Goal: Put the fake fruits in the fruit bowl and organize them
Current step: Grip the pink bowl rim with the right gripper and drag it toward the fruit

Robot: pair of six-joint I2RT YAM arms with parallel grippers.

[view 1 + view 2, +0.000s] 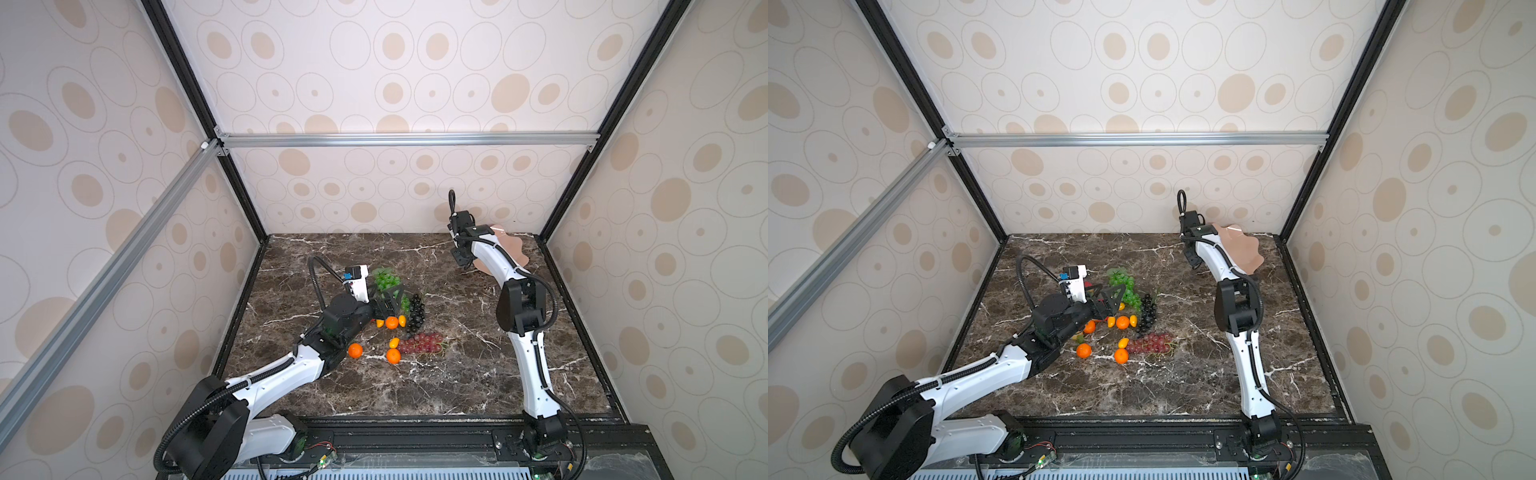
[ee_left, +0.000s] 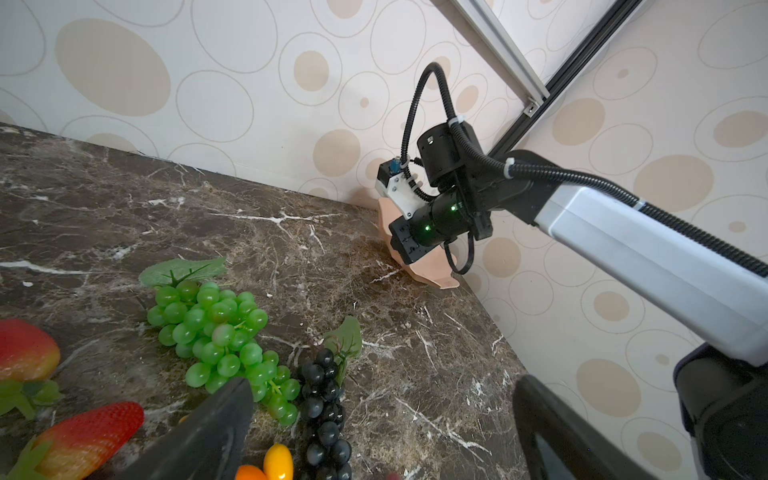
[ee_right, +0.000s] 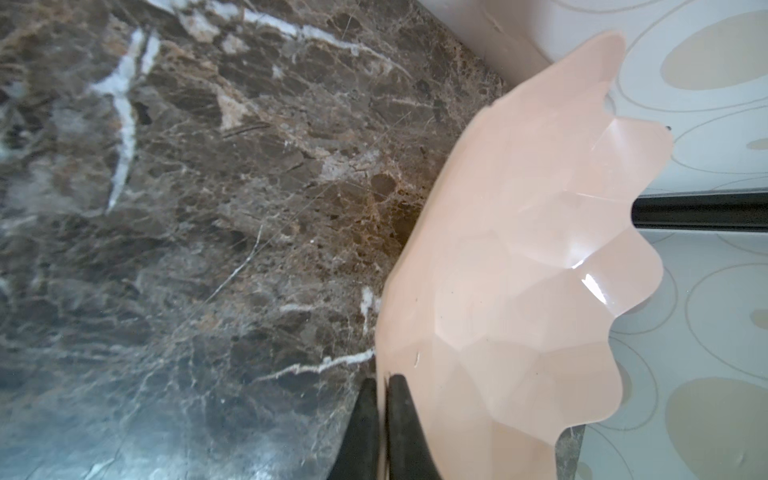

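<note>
Barely starting, by the look of it: holding 0 fruit in the bowl (image 1: 1239,247), leaving all of it loose on the table (image 1: 457,374). Tipping the bowl up on edge at the table's 1 o'clock corner, close to the wall, not lying flat. Pinching its rim with the right gripper (image 3: 382,379), pads (image 3: 401,419) pressed together on the pink edge. Hovering the left gripper (image 2: 382,384), spread wide and carrying nothing, over the fruit just toward 9 o'clock of table centre. Remaining, judging from this: setting the bowl flat within reach, then moving and arranging every piece.

Counting, big to small:
- 1 bowl.
- 3 grape bunches: 1 green bunch (image 2: 220,336), 1 black bunch (image 2: 326,415) at its 5 o'clock, 1 red bunch (image 1: 1150,343) at the black one's 6 o'clock.
- 4 tangerines (image 1: 1122,322) in a top view, 1 half hidden under the left arm.
- 2 strawberries (image 2: 87,436) showing in the left wrist view.
- 3 kumquats (image 1: 1123,342) showing plainly, possibly 1 more under the left gripper, not telling for sure.
</note>
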